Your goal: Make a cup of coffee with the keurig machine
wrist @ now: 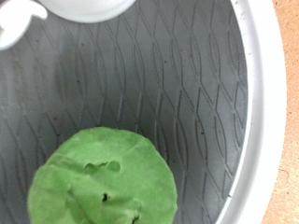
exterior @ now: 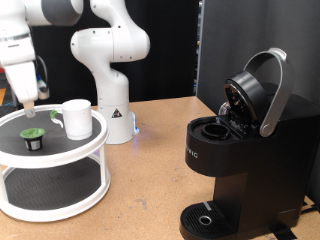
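- Upper left of the exterior view: the gripper [exterior: 29, 103] hangs from the white arm just above the top shelf of a round white two-tier stand [exterior: 60, 160]. Its fingers point down over a small dark pod [exterior: 34, 137] with a green top. Whether the jaws are apart or together cannot be told from either view.
- The cup [exterior: 77, 117], white with a side handle, stands on that same shelf, just beside the pod and to its right.
- Right half of the exterior view: the keurig machine [exterior: 235, 150] sits on the wooden table [exterior: 150, 160], its lid tipped up, the pod chamber exposed.
- The wrist view shows the pod's green top [wrist: 103, 182] filling the lower left of the frame, cut by the edge, with the cup's base [wrist: 89, 7] at the upper edge.
- Risk: the pod appears off-centre, so a descent could land a finger on the foil, denting it or tipping the pod.
- Risk: the cup is close, so a sideways correction could knock it.
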